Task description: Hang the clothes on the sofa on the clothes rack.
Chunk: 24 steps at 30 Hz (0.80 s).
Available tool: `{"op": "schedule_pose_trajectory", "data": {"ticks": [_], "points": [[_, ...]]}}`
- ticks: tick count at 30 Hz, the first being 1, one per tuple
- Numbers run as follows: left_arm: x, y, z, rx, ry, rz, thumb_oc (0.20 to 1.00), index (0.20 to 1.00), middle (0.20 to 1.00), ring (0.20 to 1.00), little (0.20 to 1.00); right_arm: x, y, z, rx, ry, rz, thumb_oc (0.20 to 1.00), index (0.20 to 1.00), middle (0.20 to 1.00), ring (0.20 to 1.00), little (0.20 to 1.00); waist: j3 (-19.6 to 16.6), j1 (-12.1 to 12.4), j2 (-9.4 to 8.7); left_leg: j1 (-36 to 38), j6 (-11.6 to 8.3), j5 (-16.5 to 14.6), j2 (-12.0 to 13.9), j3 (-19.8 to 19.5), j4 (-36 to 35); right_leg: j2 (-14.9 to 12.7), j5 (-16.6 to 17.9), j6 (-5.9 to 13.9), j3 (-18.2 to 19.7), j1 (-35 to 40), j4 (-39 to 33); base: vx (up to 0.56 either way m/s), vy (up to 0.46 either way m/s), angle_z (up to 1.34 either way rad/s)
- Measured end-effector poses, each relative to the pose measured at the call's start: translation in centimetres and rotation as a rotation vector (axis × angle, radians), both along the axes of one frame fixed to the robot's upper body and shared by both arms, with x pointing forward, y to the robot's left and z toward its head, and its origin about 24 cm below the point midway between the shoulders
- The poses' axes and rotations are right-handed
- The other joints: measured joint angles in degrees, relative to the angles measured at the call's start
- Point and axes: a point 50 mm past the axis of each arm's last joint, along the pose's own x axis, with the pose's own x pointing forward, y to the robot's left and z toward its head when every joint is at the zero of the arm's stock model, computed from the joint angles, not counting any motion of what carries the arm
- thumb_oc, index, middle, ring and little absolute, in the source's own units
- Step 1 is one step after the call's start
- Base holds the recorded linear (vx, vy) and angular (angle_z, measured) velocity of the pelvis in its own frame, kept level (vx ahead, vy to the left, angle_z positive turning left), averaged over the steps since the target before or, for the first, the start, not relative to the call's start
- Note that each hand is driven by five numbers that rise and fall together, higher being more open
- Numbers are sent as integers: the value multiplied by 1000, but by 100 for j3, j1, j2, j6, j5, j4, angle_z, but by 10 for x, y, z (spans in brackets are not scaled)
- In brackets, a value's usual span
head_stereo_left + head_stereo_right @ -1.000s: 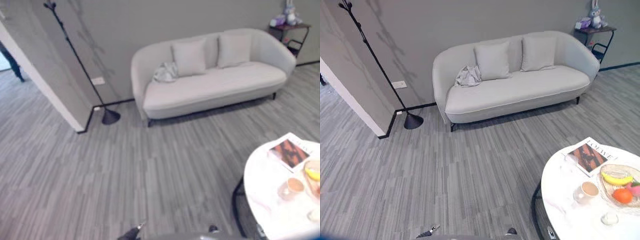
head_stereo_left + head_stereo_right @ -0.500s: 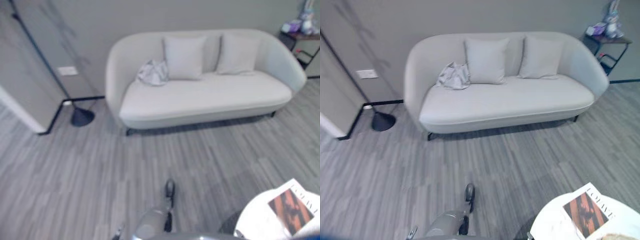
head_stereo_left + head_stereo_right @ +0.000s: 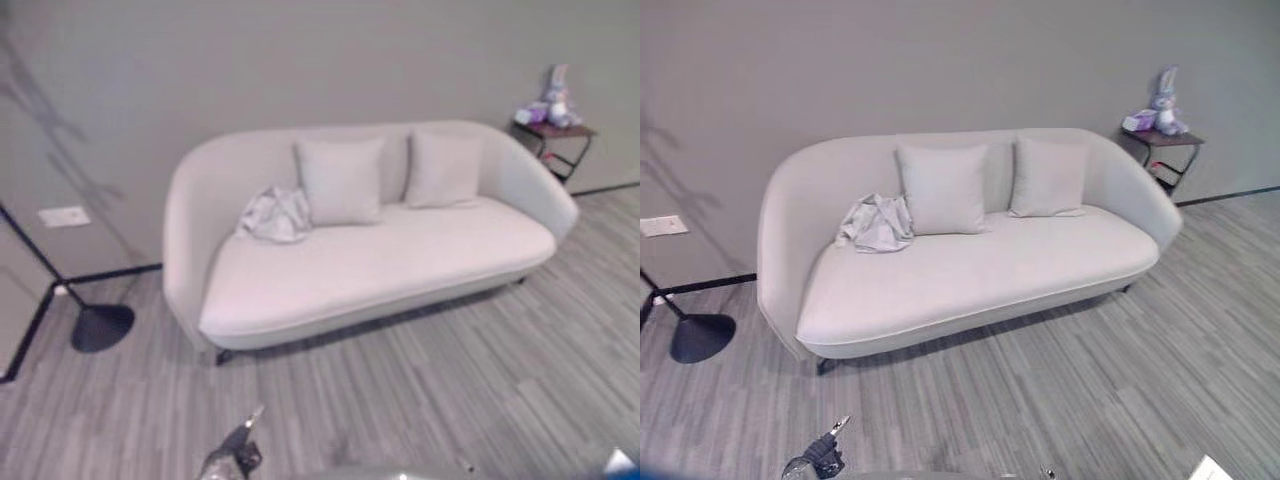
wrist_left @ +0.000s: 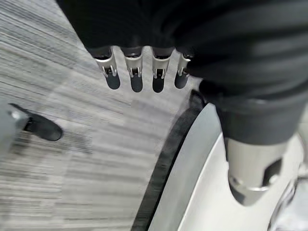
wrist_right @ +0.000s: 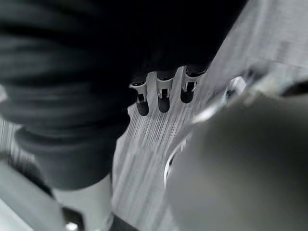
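1. The clothes (image 3: 875, 222), a crumpled pale grey bundle, lie on the sofa (image 3: 970, 270) seat, tucked against the backrest at the sofa's left end and just beside the left cushion (image 3: 943, 188). Taking the sofa's centre as the dial, the bundle sits at about 10 o'clock.

2. The left robot hand (image 4: 139, 72) hangs low over the floor (image 3: 1120, 380); in its wrist view the fingers (image 4: 136, 77) are straight, side by side, and hold nothing.

3. The right robot hand (image 5: 163, 91) also hangs down, its fingers (image 5: 163, 96) relaxed and empty.

4. From the head camera's lower edge, where the robot stands, the clothes lie ahead at about 11 to 12 o'clock, well apart from both robot hands, with a strip of floor and the sofa's front edge between.

5. The bundle has no clear long axis; it is a rumpled heap, slightly wider along the backrest than deep.

6. Which arm is nearer I cannot tell for certain: the bundle lies only a little left of the picture's middle in both eye views, so neither side has a strong claim. The left arm looks marginally better placed.

7. The rack base (image 3: 702, 337) stands on the floor at about 9 o'clock from the sofa, just beyond its left end, with the pole (image 3: 30, 255) slanting up from it. So the bundle already lies at the sofa end nearer the rack.
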Motion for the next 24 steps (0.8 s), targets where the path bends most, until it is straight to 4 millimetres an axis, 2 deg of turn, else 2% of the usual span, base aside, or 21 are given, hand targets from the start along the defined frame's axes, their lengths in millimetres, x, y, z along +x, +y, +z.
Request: {"op": "schedule_pose_trajectory", "data": {"ticks": [1,2,3,4,6,7,8,10,11,12,14,15,16,17,18,19,20,21,22,23,24], "points": [[-2,0,-1,-1,12,3,1000,1000,1000,1000,1000,0,-1,0,-8,-8,-12,1000,1000,1000,1000,1000,122,-80,-8,82,583,203,53,-9,37,-57,212,214,-54,8,-757,477,-284,112],[-16,1,-3,4,46,26,1000,1000,1000,1000,1000,-2,-2,0,-10,11,-40,1000,1000,1000,1000,1000,188,31,-131,341,555,166,-118,-224,-193,-138,795,354,229,-52,-1839,375,-225,111],[-20,3,-3,7,60,32,1000,1000,1000,1000,1000,-2,-3,0,-12,12,-41,1000,1000,1000,1000,1000,198,21,-153,412,561,168,-153,-317,-279,-159,1021,401,350,-47,-2137,323,-214,68],[-26,6,-3,17,80,31,1000,1000,1000,1000,1000,-2,-3,0,-12,11,-46,1000,1000,1000,1000,1000,230,17,-168,593,640,269,-195,-452,-392,-184,1435,474,464,5,-2470,241,-171,52],[-29,10,-3,25,90,43,1000,1000,1000,1000,1000,-4,-4,0,-10,10,-80,1000,1000,1000,1000,1000,283,-30,-137,819,648,276,-199,-765,-438,-165,1760,464,685,116,-2576,273,-200,69],[-28,13,-2,29,81,60,1000,1000,1000,1000,1000,-8,-4,-1,-10,29,-83,1000,1000,1000,1000,1000,285,-141,-130,978,616,257,-164,-1027,-466,-59,1936,418,829,314,-2607,243,-220,89],[-27,13,-2,30,76,61,1000,1000,1000,1000,1000,-12,-4,-1,-8,43,-85,1000,1000,1000,1000,1000,278,-143,-144,1059,555,219,-141,-1071,-471,-1,2007,341,868,387,-2608,161,-168,83],[-26,15,-1,39,66,64,1000,1000,1000,1000,1000,-14,-3,-2,-1,57,-84,1000,1000,1000,1000,1000,268,-126,-197,1214,370,107,-97,-1117,-461,140,2050,271,829,522,-2508,157,-217,46],[-27,15,-1,38,67,64,1000,1000,1000,1000,1000,-18,-3,-2,2,66,-83,1000,1000,1000,1000,1000,266,-116,-255,1320,286,47,-92,-1109,-433,153,1940,10,759,641,-2482,215,-345,38],[-31,8,-3,23,75,64,1000,1000,1000,1000,1000,-11,-5,-1,-7,52,-59,1000,1000,1000,1000,1000,240,-126,-219,1360,145,-2,79,-1129,-370,289,1879,-35,694,749,-2495,149,-246,34],[-30,5,-4,16,71,57,1000,1000,1000,1000,1000,-9,-4,-1,-11,38,-34,1000,1000,1000,1000,1000,223,-129,-246,1325,81,-46,148,-1184,-237,355,1860,-145,616,908,-2730,122,-217,21],[-28,5,-3,20,62,51,1000,1000,1000,1000,1000,-4,-5,0,-17,22,-26,1000,1000,1000,1000,1000,240,-108,-315,1179,-46,-121,170,-1183,73,373,1896,-239,604,1054,-2932,134,-227,11],[-26,8,-2,37,50,34,1000,1000,1000,1000,1000,-2,-8,1,-36,21,14,1000,1000,1000,1000,1000,248,-51,-408,942,-279,-354,204,-1239,621,371,1893,-392,576,1201,-3102,114,-176,17],[-22,8,-2,37,36,32,1000,1000,1000,1000,1000,3,-12,3,-57,6,50,1000,1000,1000,1000,1000,247,-39,-419,879,-285,-519,329,-1214,676,386,1807,-521,538,1271,-3071,148,-241,21],[-16,6,-1,32,14,28,1000,1000,1000,1000,1000,6,-15,4,-74,-3,72,1000,1000,1000,1000,1000,231,-36,-413,859,-347,-424,615,-1226,491,450,1770,-543,463,1297,-3070,126,-219,19],[-13,0,-2,20,1,28,1000,1000,1000,1000,1000,16,-21,8,-100,-35,127,1000,1000,1000,1000,1000,240,14,-259,804,-438,-421,894,-1466,560,639,1719,-478,426,1282,-3103,74,-165,-5],[-10,-2,-1,17,-8,26,1000,1000,1000,1000,1000,27,-20,11,-109,-72,171,1000,1000,1000,1000,1000,255,47,-235,698,-451,-548,933,-1500,877,686,1720,-479,443,1286,-3107,49,-162,-9],[-7,3,0,28,-19,32,1000,1000,1000,1000,1000,37,-14,12,-105,-112,219,1000,1000,1000,1000,1000,284,32,-394,468,-479,-562,879,-1501,1398,648,1717,-483,434,1304,-3107,3,-168,-12],[-7,6,1,37,-22,34,1000,1000,1000,1000,1000,45,-11,15,-108,-153,256,1000,1000,1000,1000,1000,316,73,-442,200,-486,-555,826,-1529,1932,657,1679,-454,419,1315,-3111,-20,-161,3],[-5,6,1,37,-27,34,1000,1000,1000,1000,1000,48,-10,17,-112,-169,269,1000,1000,1000,1000,1000,318,75,-461,92,-502,-544,814,-1540,2144,675,1646,-407,402,1319,-3111,-33,-96,3],[-3,3,1,31,-40,39,1000,1000,1000,1000,1000,61,-10,25,-134,-242,328,1000,1000,1000,1000,1000,355,151,-354,-507,-536,-505,981,-1631,3108,875,1446,-384,157,1200,-2627,71,-150,-2]]}}
